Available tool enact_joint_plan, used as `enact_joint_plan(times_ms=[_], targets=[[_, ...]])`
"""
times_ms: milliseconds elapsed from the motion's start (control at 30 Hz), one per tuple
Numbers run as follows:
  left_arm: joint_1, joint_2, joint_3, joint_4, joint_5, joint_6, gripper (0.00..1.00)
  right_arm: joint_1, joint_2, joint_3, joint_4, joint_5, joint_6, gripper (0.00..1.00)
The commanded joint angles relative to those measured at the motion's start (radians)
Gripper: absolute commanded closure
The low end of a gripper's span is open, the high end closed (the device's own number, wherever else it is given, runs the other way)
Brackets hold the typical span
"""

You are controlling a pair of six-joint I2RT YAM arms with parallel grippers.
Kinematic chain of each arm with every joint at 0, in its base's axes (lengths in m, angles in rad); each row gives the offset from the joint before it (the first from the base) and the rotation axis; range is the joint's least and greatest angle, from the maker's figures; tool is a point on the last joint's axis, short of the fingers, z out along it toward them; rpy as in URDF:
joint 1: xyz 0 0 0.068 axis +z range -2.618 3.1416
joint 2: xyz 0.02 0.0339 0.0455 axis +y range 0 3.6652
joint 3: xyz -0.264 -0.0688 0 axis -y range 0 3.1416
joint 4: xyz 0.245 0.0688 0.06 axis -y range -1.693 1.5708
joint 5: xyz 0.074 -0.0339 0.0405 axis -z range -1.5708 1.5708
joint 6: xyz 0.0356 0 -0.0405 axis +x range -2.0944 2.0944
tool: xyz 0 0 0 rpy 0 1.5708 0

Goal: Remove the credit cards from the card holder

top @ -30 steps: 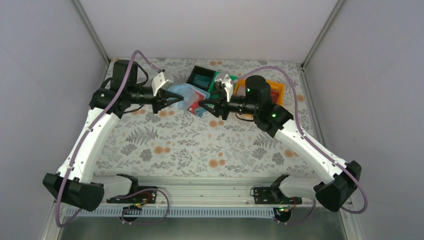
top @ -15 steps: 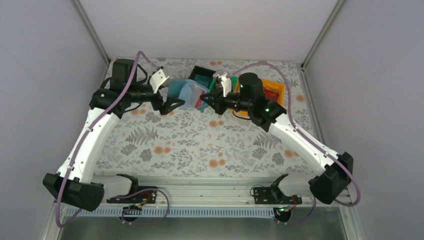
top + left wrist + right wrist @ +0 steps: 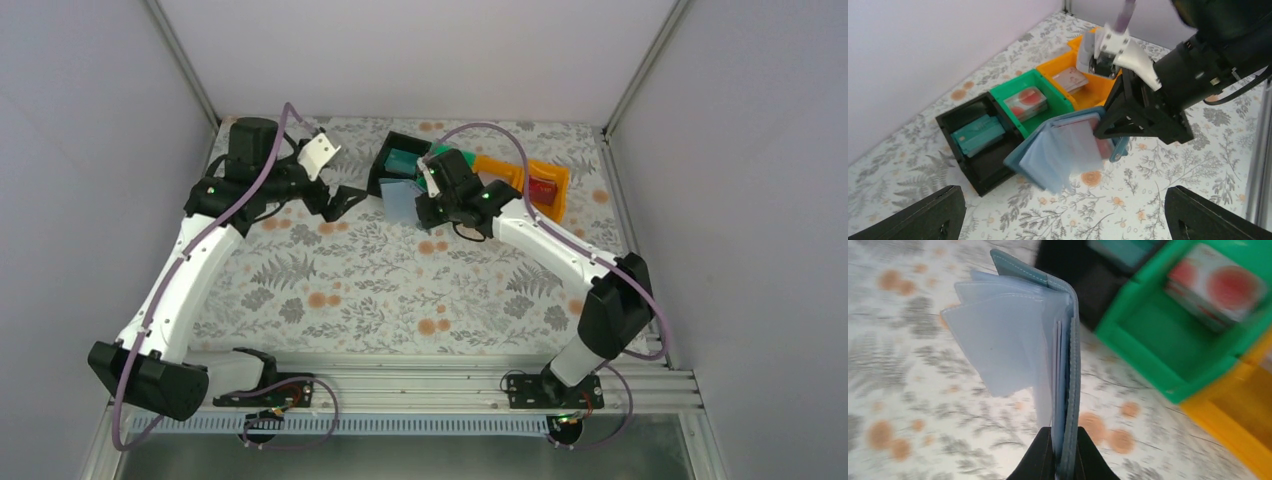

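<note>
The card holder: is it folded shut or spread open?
Spread open. The right gripper is shut on one edge of the card holder, and its pale inner pockets fan apart in the right wrist view.

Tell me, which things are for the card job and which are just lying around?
For the job: card holder, pinched by the right gripper; credit cards sitting in the bins.
Just lying around: flowery table cover.

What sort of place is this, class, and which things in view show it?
Probably a robot test cell rather than a home: a left arm and right arm bolted to a metal rail, plain walls closing in the table, and coloured bins on its patterned top.
</note>
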Motion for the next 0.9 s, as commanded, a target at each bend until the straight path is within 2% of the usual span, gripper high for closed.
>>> enact_joint_plan(times_ms=[0,133,200,267,400,567,700,767,867], targets=[[-0.019,0.028,-0.059,0.051,-0.005,-0.051,0.0,0.019,-0.085,-0.016,0.179,-0.284,0.019,0.96],[-0.059,0.031,-0.115,0.106,-0.18,-0.062,0.0,0.019,-0.116,-0.043,0.29,-0.423,0.071,0.96],[-0.102,0.049,-0.104,0.105,-0.327,-0.046,0.0,0.02,-0.127,-0.057,0.339,-0.467,0.099,0.96],[-0.118,0.069,-0.081,0.1,-0.407,-0.043,0.0,0.023,-0.13,-0.065,0.372,-0.493,0.118,0.96],[-0.154,0.085,-0.072,0.103,-0.427,-0.034,0.0,0.03,-0.125,-0.061,0.392,-0.51,0.131,0.96],[-0.169,0.124,-0.044,0.069,-0.35,-0.021,0.0,0.034,-0.128,-0.058,0.423,-0.587,0.138,0.96],[-0.165,0.146,-0.02,0.065,-0.386,-0.025,0.0,0.036,-0.151,-0.064,0.429,-0.627,0.135,0.96],[-0.161,0.147,-0.023,0.081,-0.453,-0.023,0.0,0.036,-0.168,-0.069,0.431,-0.646,0.126,0.96],[-0.078,0.151,-0.019,0.107,-0.492,-0.024,0.0,0.036,-0.195,-0.085,0.435,-0.689,0.119,0.96]])
